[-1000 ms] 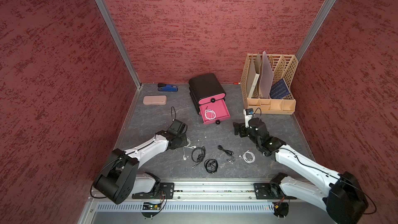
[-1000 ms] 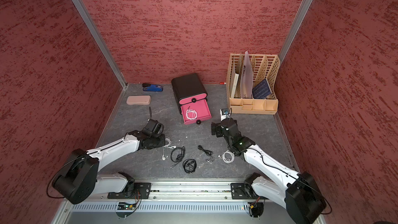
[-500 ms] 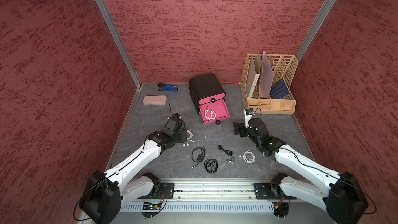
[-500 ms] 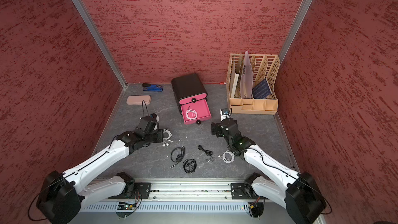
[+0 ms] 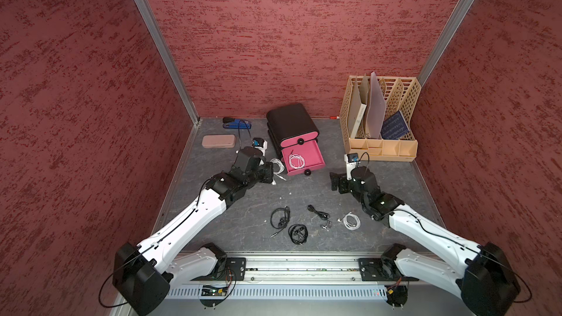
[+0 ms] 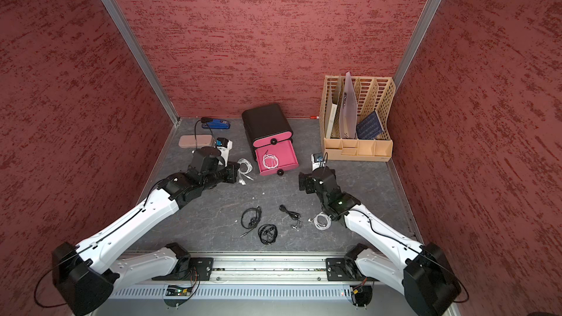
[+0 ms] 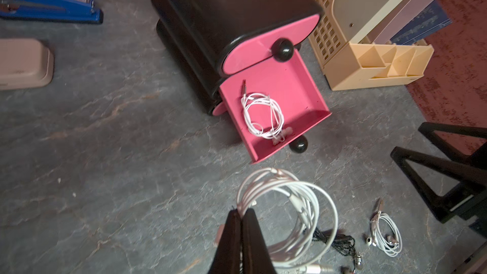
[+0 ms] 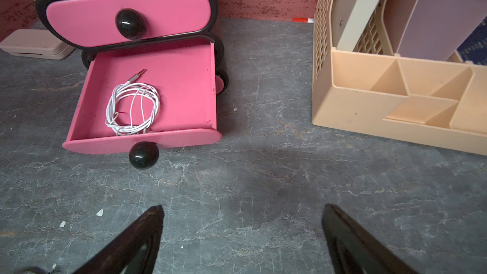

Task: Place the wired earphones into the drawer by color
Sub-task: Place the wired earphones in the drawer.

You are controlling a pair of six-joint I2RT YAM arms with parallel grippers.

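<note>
The drawer, a black cabinet with pink fronts, stands at the back middle. Its middle tray is pulled out and holds one white coil of wired earphones. My left gripper is shut on another white earphones coil, which dangles just left of the open tray. My right gripper is open and empty over the mat, right of the tray. Three black earphones and a white coil lie at the front of the mat.
A beige lattice file rack with folders fills the back right corner. A blue stapler and a pinkish case lie at the back left. A red pen lies along the back wall.
My left arm has swung from the front left of the mat toward the open tray, carrying the white earphones with it. The right arm has stayed still.
</note>
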